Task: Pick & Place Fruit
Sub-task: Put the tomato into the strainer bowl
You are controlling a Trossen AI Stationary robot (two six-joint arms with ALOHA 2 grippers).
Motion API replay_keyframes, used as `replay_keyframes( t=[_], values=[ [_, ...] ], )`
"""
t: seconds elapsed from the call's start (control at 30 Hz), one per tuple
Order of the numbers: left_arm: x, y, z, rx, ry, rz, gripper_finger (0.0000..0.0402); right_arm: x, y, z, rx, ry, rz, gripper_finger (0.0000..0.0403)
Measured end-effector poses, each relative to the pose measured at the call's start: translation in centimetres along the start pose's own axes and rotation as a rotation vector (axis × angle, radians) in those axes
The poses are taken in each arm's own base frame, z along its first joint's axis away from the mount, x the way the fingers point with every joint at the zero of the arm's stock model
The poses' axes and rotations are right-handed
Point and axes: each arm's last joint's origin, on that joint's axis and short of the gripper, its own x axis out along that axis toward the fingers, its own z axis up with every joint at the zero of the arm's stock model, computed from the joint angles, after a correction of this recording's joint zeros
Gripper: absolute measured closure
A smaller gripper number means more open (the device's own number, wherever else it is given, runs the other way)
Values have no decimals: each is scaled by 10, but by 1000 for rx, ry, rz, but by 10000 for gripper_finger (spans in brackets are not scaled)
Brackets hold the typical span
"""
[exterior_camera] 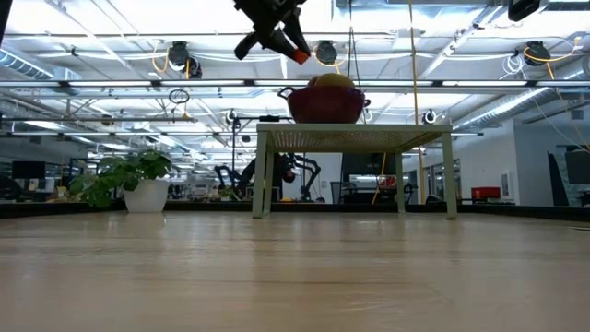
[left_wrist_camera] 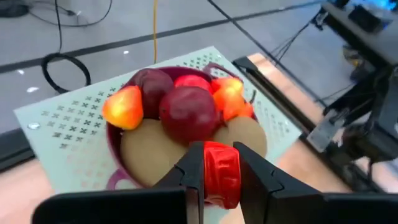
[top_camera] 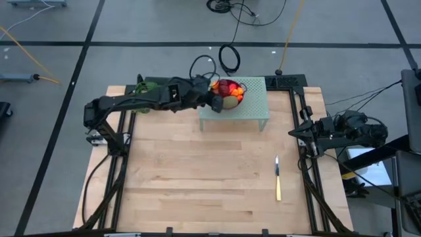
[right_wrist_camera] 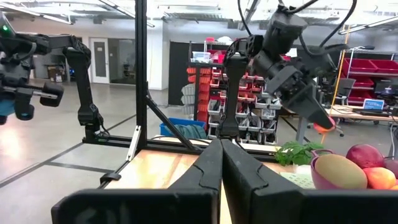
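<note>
A dark pink bowl stands on a small pale green perforated stand at the table's far middle. It holds two dark red balls, two brownish-green ovals and several orange-red bits. My left gripper hovers just above the bowl's left side, shut on the longish orange-red piece. My right gripper waits, shut, at the table's right edge. My left gripper pinches the longish orange-red piece between its two fingers, across the piece's width. The fingers slant downward from the table's left toward the bowl. The piece is lifted clear, above the bowl's rim.
A slim yellowish knife lies on the wooden table toward the near right. A leafy green sprig sits at the far left by the left arm. Black frame rails run along both sides. The wide wooden middle is bare.
</note>
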Motion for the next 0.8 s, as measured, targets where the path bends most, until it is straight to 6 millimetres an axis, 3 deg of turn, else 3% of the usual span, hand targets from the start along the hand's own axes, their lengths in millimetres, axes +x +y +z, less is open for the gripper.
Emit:
replay_keyframes(
  t=[0.47, 0.8],
  values=[
    [5, 11, 10, 20, -41, 27, 348, 0, 0, 0, 0, 0, 0, 403],
    [11, 16, 1, -2, 28, 86, 348, 0, 0, 0, 0, 0, 0, 403]
  ],
)
